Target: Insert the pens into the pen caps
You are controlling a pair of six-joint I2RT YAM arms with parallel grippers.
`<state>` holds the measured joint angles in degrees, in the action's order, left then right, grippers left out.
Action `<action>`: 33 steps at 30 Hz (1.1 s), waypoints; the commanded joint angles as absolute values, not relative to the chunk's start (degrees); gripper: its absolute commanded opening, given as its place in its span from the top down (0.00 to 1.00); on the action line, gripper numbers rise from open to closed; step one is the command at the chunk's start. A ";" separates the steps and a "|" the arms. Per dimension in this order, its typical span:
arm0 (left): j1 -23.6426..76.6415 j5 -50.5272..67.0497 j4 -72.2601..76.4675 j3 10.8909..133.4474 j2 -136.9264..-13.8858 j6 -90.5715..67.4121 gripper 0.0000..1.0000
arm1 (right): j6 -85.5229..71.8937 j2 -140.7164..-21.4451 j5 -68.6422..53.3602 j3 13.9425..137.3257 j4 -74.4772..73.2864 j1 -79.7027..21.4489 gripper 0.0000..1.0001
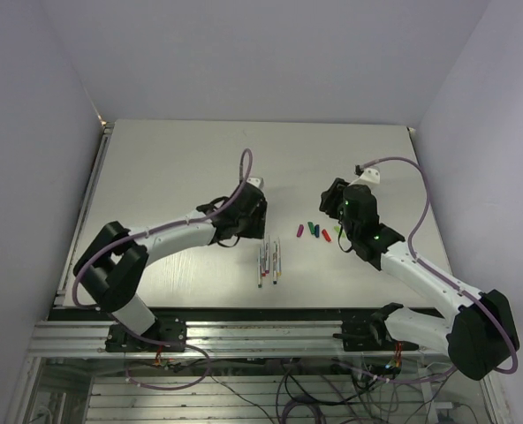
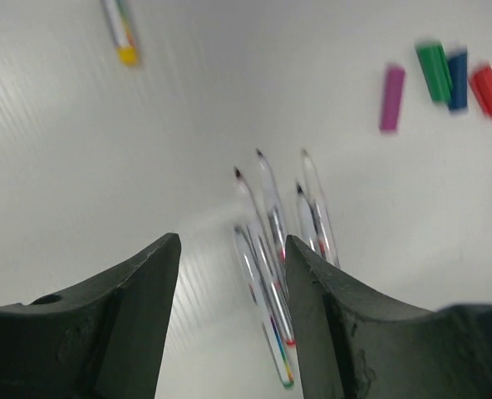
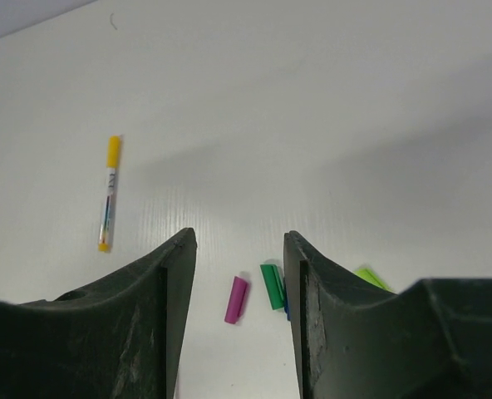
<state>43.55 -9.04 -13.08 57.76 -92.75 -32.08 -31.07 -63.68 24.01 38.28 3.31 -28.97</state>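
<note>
Your left arm: white shell, black joints, purple cable looped over it. Left jaws stand part open with nothing between them. Their fingers are dark, matte, rough-moulded plastic, curving in at the tips, and they hang above the counter. The counter is off-white and matte, with fine parallel ribbing in the wrist views.

One capped pen lies on its own, well left of the loose caps in the right wrist view. It has a white barrel, yellow cap, yellow tail end and a multicoloured printed band. There's lettering on it, too small for you to read.

The uncapped pens, about five, lie in a loose bunch, roughly side by side on the counter. You see them through the left jaws' gap, and just on the near side of those jaws in the top view. They have thin clear-to-whitish barrels, dark pointed tips and bits of colour at the other ends. They're blurred, no readable print.

Right of the bunch is a short row of stubby plastic caps lying flat. The purple cap sits a little apart. Then comes the dark green cap, with the blue cap touching or just beside it. After those, the red cap, then the light green cap, nearest your right arm.

Right jaws have the same dark fingers, part open, holding nothing, above the caps. The purple cap shows in their gap.
</note>
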 commanded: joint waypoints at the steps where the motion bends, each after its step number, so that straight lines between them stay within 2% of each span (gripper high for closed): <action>1: 48.35 -13.60 -20.14 56.81 -88.34 -31.74 0.37 | -32.46 -61.88 25.37 36.26 3.68 -28.89 0.55; 8: 53.67 -16.72 -23.47 55.74 -87.95 -33.32 0.47 | -33.55 -61.63 23.84 35.52 3.57 -28.91 0.56; 16: 57.57 -17.15 -23.62 54.23 -90.81 -34.71 0.49 | -33.19 -60.86 24.06 35.60 2.20 -28.88 0.57; 33: 58.12 -16.21 -21.11 54.22 -94.12 -35.40 0.50 | -33.84 -61.57 23.17 35.51 2.02 -28.86 0.57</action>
<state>57.87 -15.88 -22.46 54.41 -93.43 -34.63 -33.23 -61.63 23.33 35.92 1.89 -28.97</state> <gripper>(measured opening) 0.500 0.429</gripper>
